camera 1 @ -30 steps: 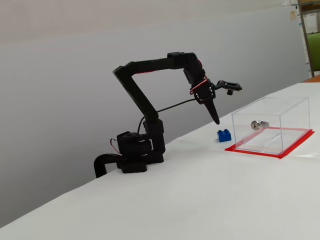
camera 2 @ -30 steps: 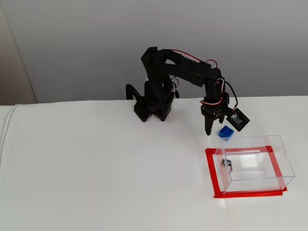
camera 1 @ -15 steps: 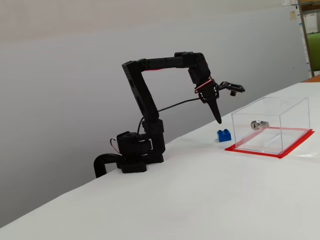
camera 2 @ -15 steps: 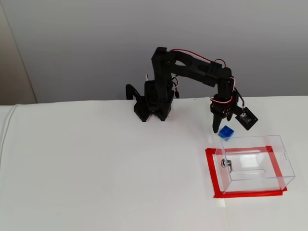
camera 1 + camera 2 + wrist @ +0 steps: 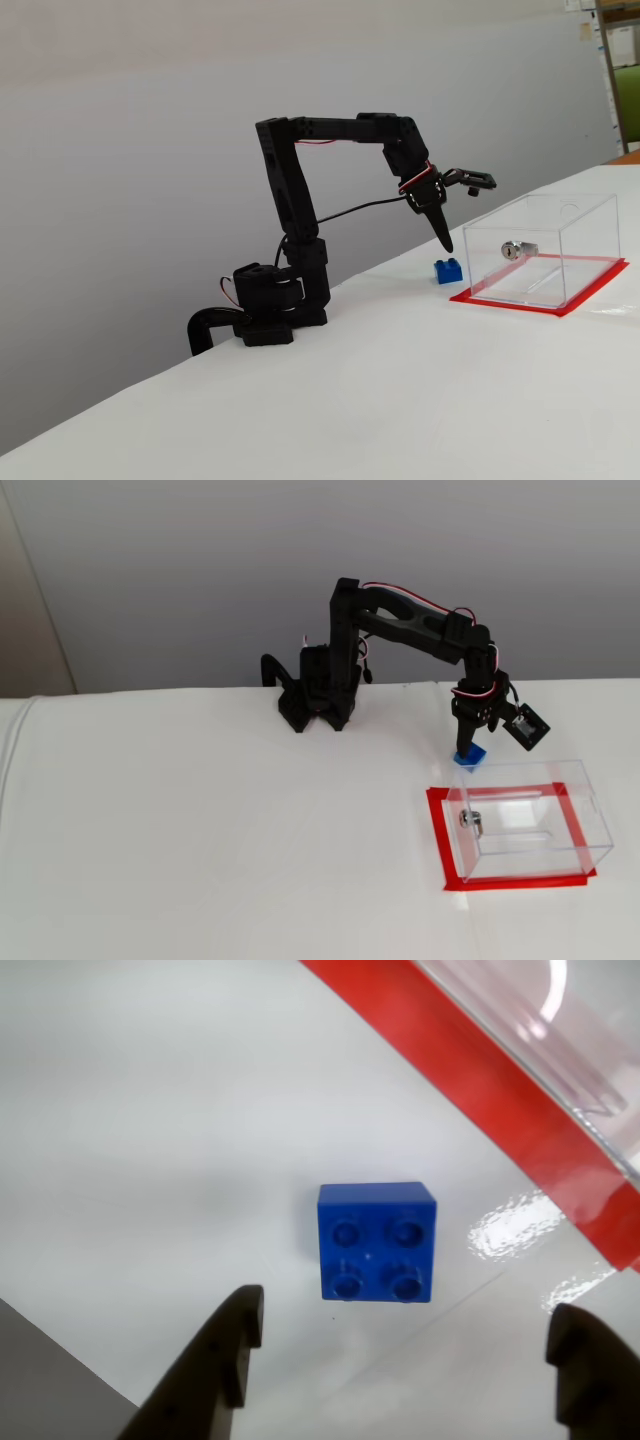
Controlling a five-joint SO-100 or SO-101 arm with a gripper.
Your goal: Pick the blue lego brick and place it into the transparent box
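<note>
Although no brand, label or writing could be read in any view, the wrist view alone resolved detail: four studs on the blue lego brick (image 5: 377, 1242), which lay flat on the white table (image 5: 150, 1160), clear of the red base (image 5: 480, 1080) at upper right. At the lower edge of that view the gripper (image 5: 410, 1360) stood released, its two dark fingertips (image 5: 235, 1335) spread wide to either side of the brick and touching nothing.

In a fixed view from the side, the arm (image 5: 290, 200) rose at left; the gripper (image 5: 442, 240) pointed down above the brick (image 5: 447, 271), which sat just left of the transparent box (image 5: 540, 248). A silver lock-like part (image 5: 512, 250) showed on the box wall.

In a fixed view from above, the brick (image 5: 468, 759) lay just beyond the far left corner of the box (image 5: 530, 820), partly hidden by the gripper (image 5: 464, 742).
</note>
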